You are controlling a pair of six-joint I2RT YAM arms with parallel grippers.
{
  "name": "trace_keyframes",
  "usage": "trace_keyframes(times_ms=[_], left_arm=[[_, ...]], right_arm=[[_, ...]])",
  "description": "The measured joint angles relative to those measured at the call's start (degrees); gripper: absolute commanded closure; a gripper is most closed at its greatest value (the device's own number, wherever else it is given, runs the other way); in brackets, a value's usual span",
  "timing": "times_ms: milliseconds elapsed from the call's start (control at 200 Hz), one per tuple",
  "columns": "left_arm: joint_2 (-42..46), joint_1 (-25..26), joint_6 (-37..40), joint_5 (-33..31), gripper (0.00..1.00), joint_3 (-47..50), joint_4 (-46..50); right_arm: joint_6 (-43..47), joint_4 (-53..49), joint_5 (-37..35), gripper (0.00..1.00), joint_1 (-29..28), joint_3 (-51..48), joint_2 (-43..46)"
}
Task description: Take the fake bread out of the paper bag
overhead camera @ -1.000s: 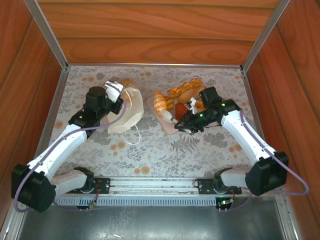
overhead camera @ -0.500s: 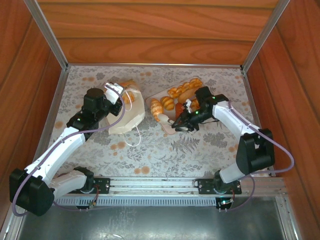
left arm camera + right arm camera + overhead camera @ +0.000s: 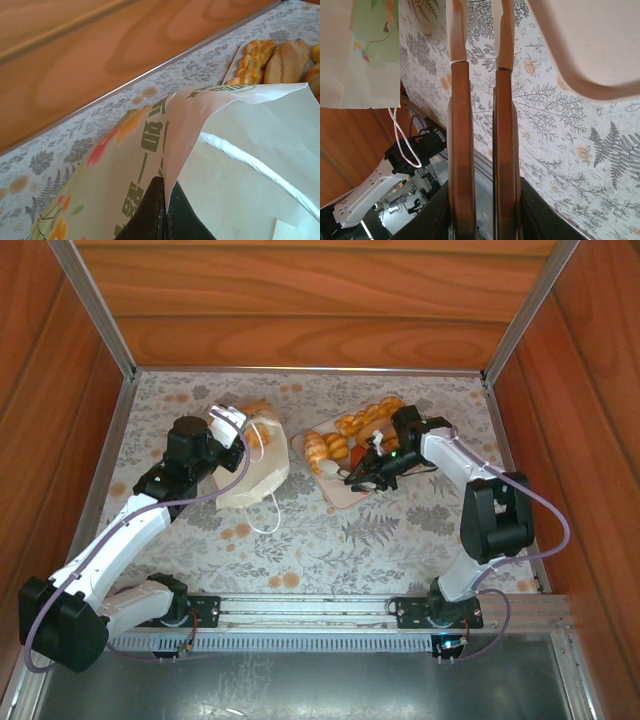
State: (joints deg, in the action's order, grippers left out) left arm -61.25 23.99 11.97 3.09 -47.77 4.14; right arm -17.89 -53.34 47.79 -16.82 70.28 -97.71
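Note:
The white paper bag (image 3: 255,465) stands open at the left of the table, and my left gripper (image 3: 228,420) is shut on its upper edge. In the left wrist view the black jaws (image 3: 165,187) pinch that paper edge (image 3: 185,130) beside green lettering. The fake bread (image 3: 345,440) lies in a heap on a beige tray (image 3: 340,492); a braided loaf (image 3: 250,62) and a long bun (image 3: 287,60) show past the bag. My right gripper (image 3: 352,478) hovers at the tray's near edge. Its fingers (image 3: 475,5) are closed on a pair of tongs.
Wooden walls with metal rails close in the floral tabletop (image 3: 400,540) on three sides. The bag's cord handle (image 3: 265,515) trails toward the front. In the right wrist view the tray's rim (image 3: 580,50) is at the upper right and the bag (image 3: 350,50) at the upper left.
The right arm has folded inward, its elbow moving back and left, and its gripper has edged toward the tray's near edge. The left gripper still grips the bag, barely moved.

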Motion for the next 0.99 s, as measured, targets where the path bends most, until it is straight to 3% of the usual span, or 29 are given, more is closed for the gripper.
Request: trace_keyframes(times_ms=[125, 560, 765, 885, 995], left_arm=[[0.22, 0.00, -0.02, -0.02, 1.00, 0.00, 0.00], [0.22, 0.00, -0.28, 0.00, 1.00, 0.00, 0.00], [0.22, 0.00, -0.44, 0.04, 1.00, 0.00, 0.00], [0.22, 0.00, -0.46, 0.02, 1.00, 0.00, 0.00], [0.20, 0.00, -0.48, 0.02, 1.00, 0.00, 0.00]], right_arm=[[0.92, -0.28, 1.20, 0.81, 0.02, 0.04, -2.03], [0.96, -0.72, 0.20, 0.55, 1.25, 0.02, -2.64], [0.85, -1.07, -1.79, 0.56, 1.86, 0.02, -1.70], [1.03, -1.11, -2.84, 0.70, 1.99, 0.02, -0.94], [1.20, -1.14, -2.62, 0.74, 2.21, -0.02, -0.57]])
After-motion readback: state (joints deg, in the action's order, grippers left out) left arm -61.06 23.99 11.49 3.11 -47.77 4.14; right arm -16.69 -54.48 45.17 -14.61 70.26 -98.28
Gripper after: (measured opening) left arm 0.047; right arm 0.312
